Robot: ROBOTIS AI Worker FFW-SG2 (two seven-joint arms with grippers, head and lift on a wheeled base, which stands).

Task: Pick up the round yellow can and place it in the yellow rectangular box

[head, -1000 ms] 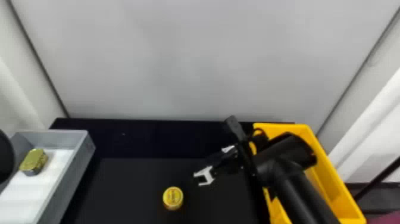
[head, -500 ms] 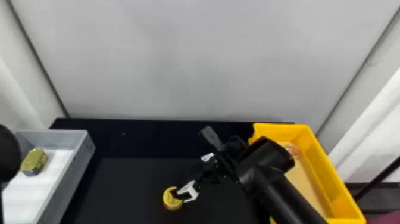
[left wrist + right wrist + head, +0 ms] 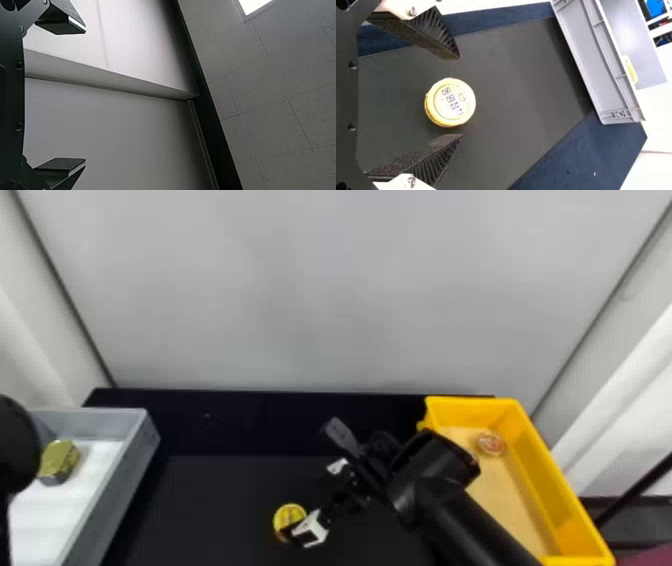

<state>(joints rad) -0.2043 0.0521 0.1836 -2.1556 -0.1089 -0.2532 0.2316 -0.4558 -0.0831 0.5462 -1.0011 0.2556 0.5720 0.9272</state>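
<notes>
I have the right gripper (image 3: 302,507) at the round yellow can (image 3: 288,515), jaws spread either side. Can sits on the black surface (image 3: 215,495), outside the yellow box (image 3: 550,490). Left gripper (image 3: 85,95): jaws spread too.

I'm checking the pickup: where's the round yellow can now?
Low, left of centre in the head view, the round yellow can sits on the black tabletop, between the open fingers of the right claw.
</notes>
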